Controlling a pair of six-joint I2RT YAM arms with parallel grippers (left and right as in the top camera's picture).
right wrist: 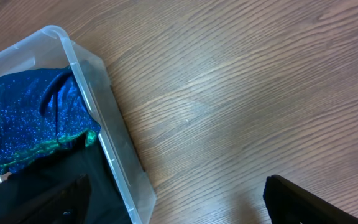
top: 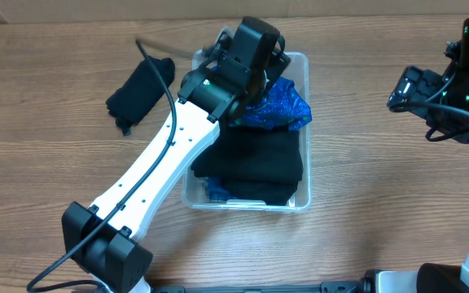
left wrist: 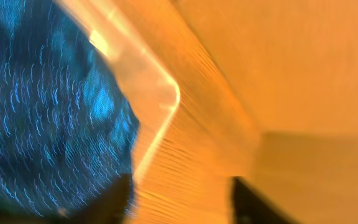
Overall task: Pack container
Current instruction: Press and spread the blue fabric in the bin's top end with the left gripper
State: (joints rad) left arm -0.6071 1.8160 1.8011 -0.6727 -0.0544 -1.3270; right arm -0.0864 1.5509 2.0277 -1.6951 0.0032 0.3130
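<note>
The clear container [top: 306,167] stands mid-table. It holds a folded black cloth [top: 259,163] and a blue sparkly cloth [top: 287,110] at its far end. My left gripper [top: 255,49] hovers over the far end of the container. In the blurred left wrist view its fingers [left wrist: 182,208] are open and empty, next to the blue cloth [left wrist: 42,112] and a container corner [left wrist: 166,93]. My right gripper [top: 397,94] is open and empty to the right of the container. Its wrist view [right wrist: 179,205] shows the container rim [right wrist: 86,81], blue cloth [right wrist: 23,118] and black cloth [right wrist: 36,177].
Another black cloth [top: 141,94] lies bunched on the wooden table to the left of the container. My left arm's white link [top: 161,163] crosses over the container's left side.
</note>
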